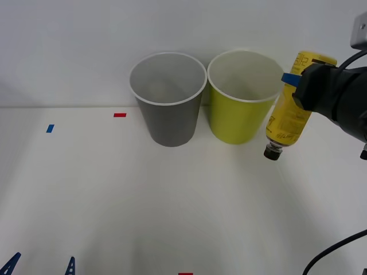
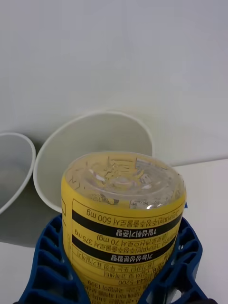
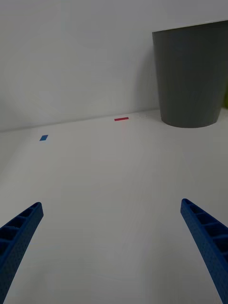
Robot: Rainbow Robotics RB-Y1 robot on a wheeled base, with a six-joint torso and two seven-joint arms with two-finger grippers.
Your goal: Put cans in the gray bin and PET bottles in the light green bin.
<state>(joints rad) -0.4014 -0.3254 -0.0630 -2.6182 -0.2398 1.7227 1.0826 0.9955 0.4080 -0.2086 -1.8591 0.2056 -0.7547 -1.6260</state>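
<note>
- Right gripper (image 1: 293, 86): raised above the table at the right side of the front view, just to the right of the light green bin. Its blue ribbed fingers (image 2: 187, 259) are closed around the body of the PET bottle, one on each side of the yellow label.
- PET bottle (image 1: 291, 112): held off the table in the right gripper, upside down and tilted. The black cap (image 1: 272, 152) points down and toward the robot; the clear base is uppermost and leans away. The grip sits on the upper part of the body, nearer the base than the cap. In the right wrist view the clear moulded base (image 2: 122, 180) faces the camera, with black bands of print on the yellow label beneath it.
- Light green bin (image 1: 236, 123): upright on the table, to the right of the gray bin and right next to it. The bottle hangs just outside its right wall, near the rim, not over the opening. In the right wrist view its pale inside (image 2: 90, 142) shows directly beyond the bottle's base.
- Gray bin (image 1: 169, 123): upright on the table, left of the light green bin; pale inside visible from above.
- Left gripper (image 3: 114, 247): low over the near left part of the table, fingers spread wide apart and holding nothing. The gray bin stands well ahead of it.
- Table (image 1: 114, 200): white surface, carrying a small red tape mark (image 1: 119, 115) and a blue tape mark (image 1: 50, 128) left of the gray bin.
</note>
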